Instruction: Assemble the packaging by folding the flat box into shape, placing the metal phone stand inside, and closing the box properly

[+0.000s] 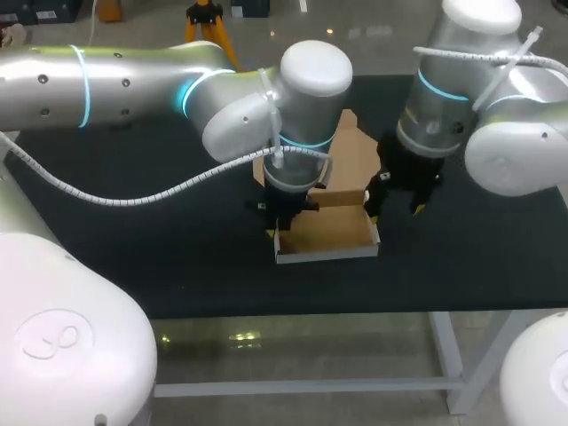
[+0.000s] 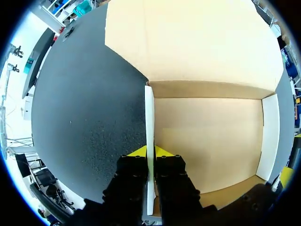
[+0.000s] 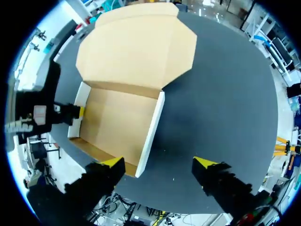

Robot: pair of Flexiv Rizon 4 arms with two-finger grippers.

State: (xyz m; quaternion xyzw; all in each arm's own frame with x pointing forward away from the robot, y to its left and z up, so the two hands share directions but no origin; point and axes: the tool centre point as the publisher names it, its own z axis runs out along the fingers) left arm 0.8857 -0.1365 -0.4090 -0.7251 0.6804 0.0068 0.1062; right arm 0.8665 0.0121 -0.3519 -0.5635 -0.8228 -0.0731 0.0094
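A broad desk [image 1: 133, 231] with a matte black, finely speckled top is carrying everything. The left arm [image 1: 133, 84], a thick, glossy white tube with a glowing blue ring, is stretching in across it to the middle, and the right arm [image 1: 461, 89], of the same smooth rounded build, is hanging down just beside it. Between them a shallow rectangular box [image 1: 333, 226] of plain brown cardboard, white on its outer faces, is sitting open near the desk's front edge, its low walls standing upright. Its wide lid flap [image 3: 136, 52], with clipped corners, is lying flat on the desk behind the tray, joined along a straight crease. The left pincer [image 2: 149, 153] is standing over the box's left wall [image 2: 149, 122], a thin white strip, and is pinching it narrowly between its black fingers with yellow tips, one finger inside the tray and one outside. The right pincer [image 3: 159, 164] is hanging spread wide above the right wall [image 3: 153, 132], one yellow tip over the tray's floor and the other over bare desk, gripping nothing.
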